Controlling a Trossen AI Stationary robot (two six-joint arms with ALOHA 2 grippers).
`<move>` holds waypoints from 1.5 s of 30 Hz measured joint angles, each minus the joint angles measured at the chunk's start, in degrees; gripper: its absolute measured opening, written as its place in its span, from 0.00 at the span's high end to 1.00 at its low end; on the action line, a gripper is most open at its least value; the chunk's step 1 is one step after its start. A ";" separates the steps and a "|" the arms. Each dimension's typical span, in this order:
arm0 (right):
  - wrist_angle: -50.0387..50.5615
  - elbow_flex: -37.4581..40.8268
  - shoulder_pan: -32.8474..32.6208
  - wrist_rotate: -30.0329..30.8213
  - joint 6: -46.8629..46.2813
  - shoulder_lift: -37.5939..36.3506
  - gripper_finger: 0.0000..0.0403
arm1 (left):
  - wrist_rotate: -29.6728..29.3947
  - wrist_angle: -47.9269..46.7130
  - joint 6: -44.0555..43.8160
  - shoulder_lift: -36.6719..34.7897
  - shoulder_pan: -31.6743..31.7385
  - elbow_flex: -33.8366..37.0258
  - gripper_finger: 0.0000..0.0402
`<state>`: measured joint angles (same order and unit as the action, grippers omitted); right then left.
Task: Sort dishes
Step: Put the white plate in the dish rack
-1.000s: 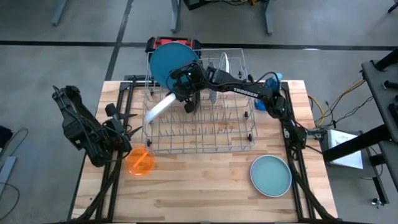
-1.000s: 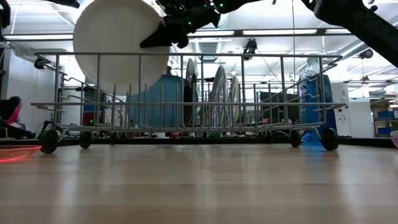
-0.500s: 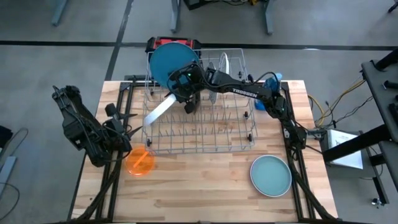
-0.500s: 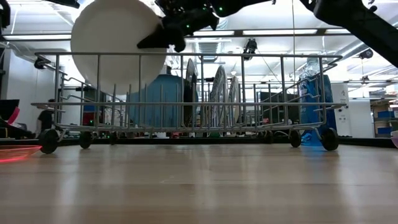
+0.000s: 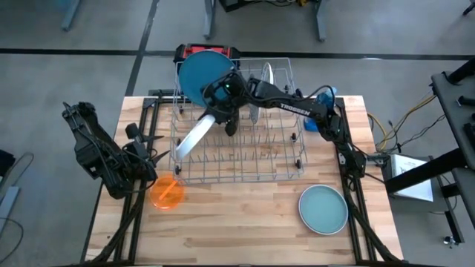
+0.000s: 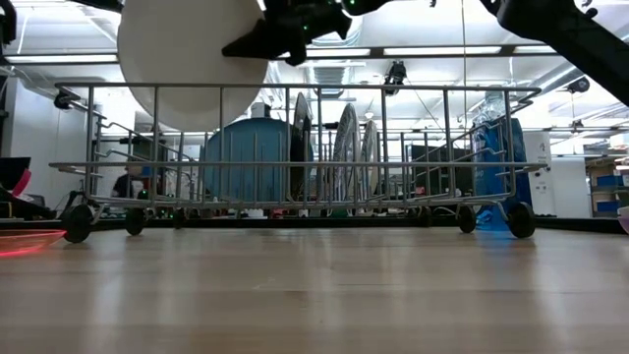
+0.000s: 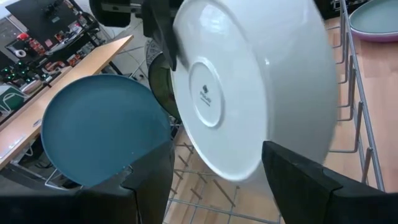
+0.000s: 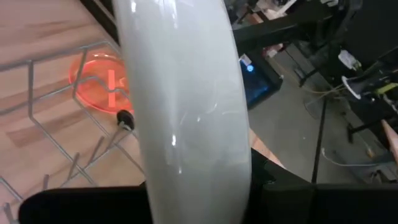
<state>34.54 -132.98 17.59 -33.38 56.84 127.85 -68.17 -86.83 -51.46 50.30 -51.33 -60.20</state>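
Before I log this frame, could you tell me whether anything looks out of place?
Only the white plate: the right claw holds it tilted in the air above the wire rack, not slotted upright like the blue plate.

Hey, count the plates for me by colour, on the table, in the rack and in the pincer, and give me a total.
Blue plate: 1
White plate, held by the right pincer: 1
Orange plate: 1
Teal-green plate: 1
Edge-on plates in the rack, colours hard to tell: 3
Total: 7
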 joint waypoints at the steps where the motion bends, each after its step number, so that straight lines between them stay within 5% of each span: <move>1: -0.13 0.08 0.04 0.08 0.13 0.00 0.88 | 0.00 0.00 0.00 0.00 0.00 0.00 0.42; 38: -8.37 14.27 0.08 2.51 6.10 0.37 0.88 | 0.12 0.42 -0.24 0.09 0.02 0.02 0.42; 45: -10.14 14.49 -0.18 4.19 4.43 0.37 0.69 | -0.06 0.42 -0.24 0.17 0.00 0.02 0.42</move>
<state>24.40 -118.50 17.41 -29.19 61.28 128.22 -68.23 -86.41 -51.70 50.48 -51.33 -60.18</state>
